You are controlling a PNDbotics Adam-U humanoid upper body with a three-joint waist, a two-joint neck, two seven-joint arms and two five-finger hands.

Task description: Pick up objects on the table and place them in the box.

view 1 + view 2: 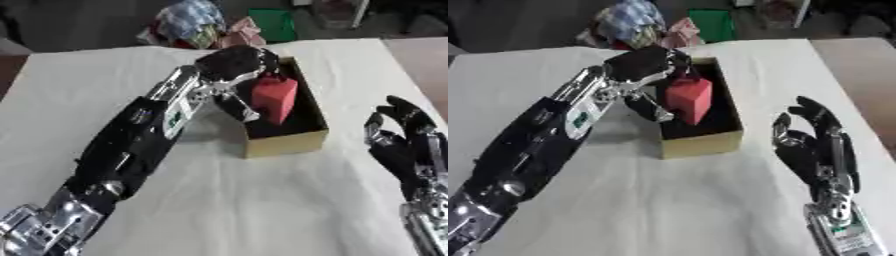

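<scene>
Left hand (pixel 234 64) over the far end of the box (pixel 284 142), fingers curled round the top of a red block (pixel 275 97) hanging tilted inside the box's dark interior. Right hand (pixel 815 145) idle at the right, open, fingers up, apart from the box. White table (pixel 236 200) beneath

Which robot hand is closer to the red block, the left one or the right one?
Left. The left hand is at the red block, holding it over the box. The right hand is held open above the table, off to the box's right, away from the block.
</scene>
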